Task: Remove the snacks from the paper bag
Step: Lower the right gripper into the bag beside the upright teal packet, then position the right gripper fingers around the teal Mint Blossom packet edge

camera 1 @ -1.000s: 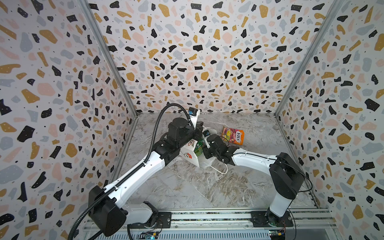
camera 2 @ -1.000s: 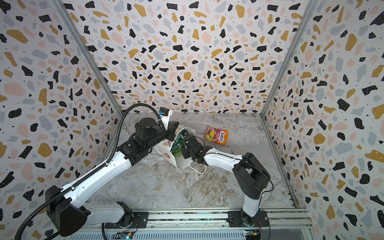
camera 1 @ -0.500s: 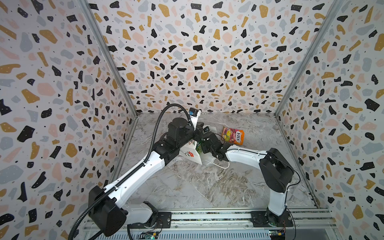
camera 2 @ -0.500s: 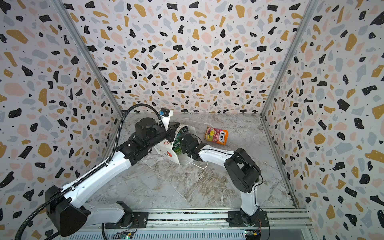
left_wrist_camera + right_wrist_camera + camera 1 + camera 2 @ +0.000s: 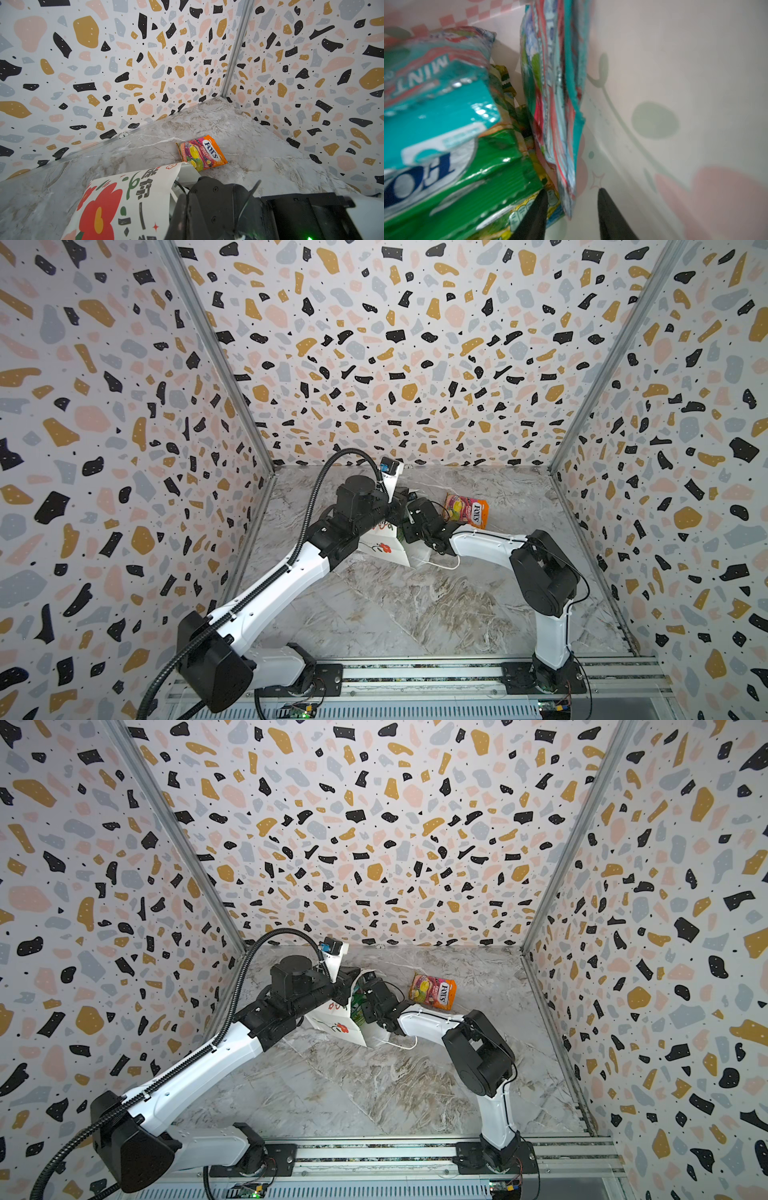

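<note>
Reaching inside: the right gripper (image 5: pixel 572 190) is deep in the small white paper gift bag with the red flower print (image 5: pixel 337 1022). Its two black fingers (image 5: pixel 538 212) stand apart, straddling the lower edge of a packet but not pressed on it.
Packet between the fingers: a flat glossy teal-and-red candy packet (image 5: pixel 556 99), standing on edge against the bag's inner wall.
Bag holder: the left gripper (image 5: pixel 400 502) is closed at the bag's far rim. It seems to pinch the paper, though the contact itself is hidden in both top views.
Bag pose: tipped over on the grey marbled tabletop (image 5: pixel 415 605), mouth toward the right arm, with a white cord handle (image 5: pixel 446 567) trailing on the surface.
Already out: one orange-pink "FOX'S" fruit packet (image 5: pixel 466 510) lies flat on the tabletop near the bag's mouth, apart from both grippers.
Left inside: a teal "MINT" packet (image 5: pixel 436 99) lies on a green packet (image 5: pixel 483 174), with a yellow-green edge (image 5: pixel 517 216) under that. More may be hidden.
Progress: early, by my reading, with one snack removed and at least four to go.
Step in hand: likely closing on the upright teal packet and drawing it out through the mouth.
</note>
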